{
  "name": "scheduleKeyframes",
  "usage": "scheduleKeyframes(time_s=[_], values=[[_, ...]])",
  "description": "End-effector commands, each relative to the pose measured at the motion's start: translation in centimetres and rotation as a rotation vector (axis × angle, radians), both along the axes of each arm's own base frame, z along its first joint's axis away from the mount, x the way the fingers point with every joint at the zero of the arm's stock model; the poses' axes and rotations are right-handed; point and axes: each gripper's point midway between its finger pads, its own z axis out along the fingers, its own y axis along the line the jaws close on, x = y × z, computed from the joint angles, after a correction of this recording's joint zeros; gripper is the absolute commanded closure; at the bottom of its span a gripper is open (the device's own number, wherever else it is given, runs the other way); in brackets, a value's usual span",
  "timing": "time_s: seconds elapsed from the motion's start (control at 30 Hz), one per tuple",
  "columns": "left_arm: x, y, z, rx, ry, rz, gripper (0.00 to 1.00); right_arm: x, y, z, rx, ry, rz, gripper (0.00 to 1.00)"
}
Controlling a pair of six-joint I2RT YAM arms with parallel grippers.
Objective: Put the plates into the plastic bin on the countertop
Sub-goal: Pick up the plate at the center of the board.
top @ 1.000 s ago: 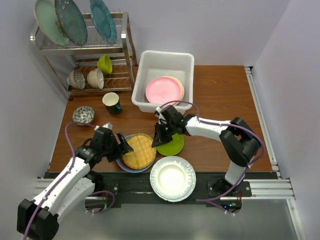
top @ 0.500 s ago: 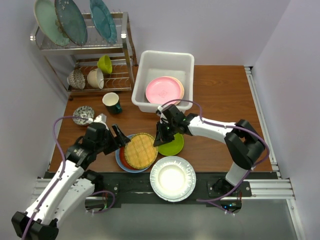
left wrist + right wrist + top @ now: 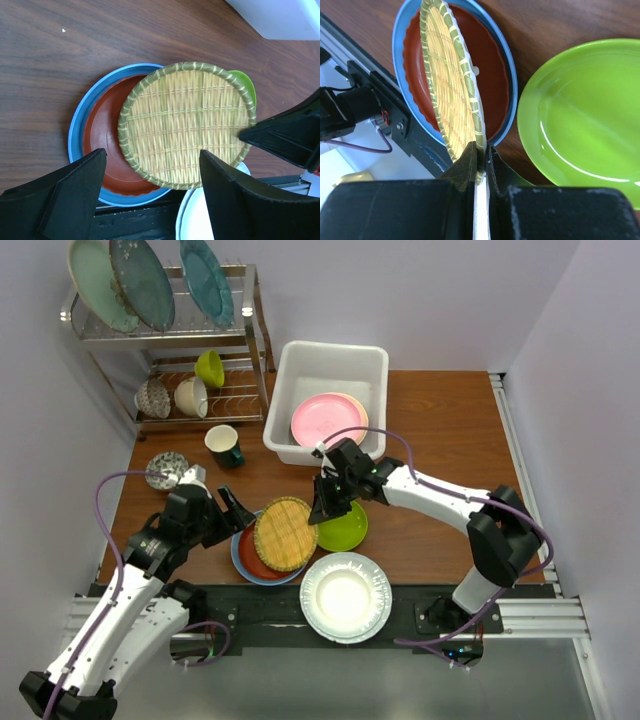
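done: pink plate (image 3: 325, 420) sits in your plastic bin (image 3: 335, 347) | now: right gripper (image 3: 320, 512) pinches gold plate (image 3: 284, 533) by the rim, tilted, in front of bin; left gripper (image 3: 238, 512) wide, empty | left for you: blue plate (image 3: 240, 558); rust plate (image 3: 258, 562); lime plate (image 3: 345, 530); white plate (image 3: 345, 597)

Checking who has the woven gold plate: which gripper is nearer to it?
Right. The right gripper is shut on the rim of the woven gold plate, tilting it; the left gripper hangs open left of the plate, apart from it.

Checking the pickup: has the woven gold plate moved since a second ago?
Yes. The woven gold plate, in the right gripper, tipped up and rightward, uncovering the rust red plate beneath.
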Motion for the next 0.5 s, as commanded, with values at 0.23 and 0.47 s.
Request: scheduleKeyframes(time_s=[0.23,0.47], values=[[0.1,0.6,1.3,0.020,-0.053,0.006,0.20,1.7,0.1,7.4,0.060,-0.155,-0.021,1.00],[-0.1,0.7,1.1,0.025,-0.045,0.009,0.20,2.8,-0.4,9.4,0.052,-0.213,-0.047,1.00]])
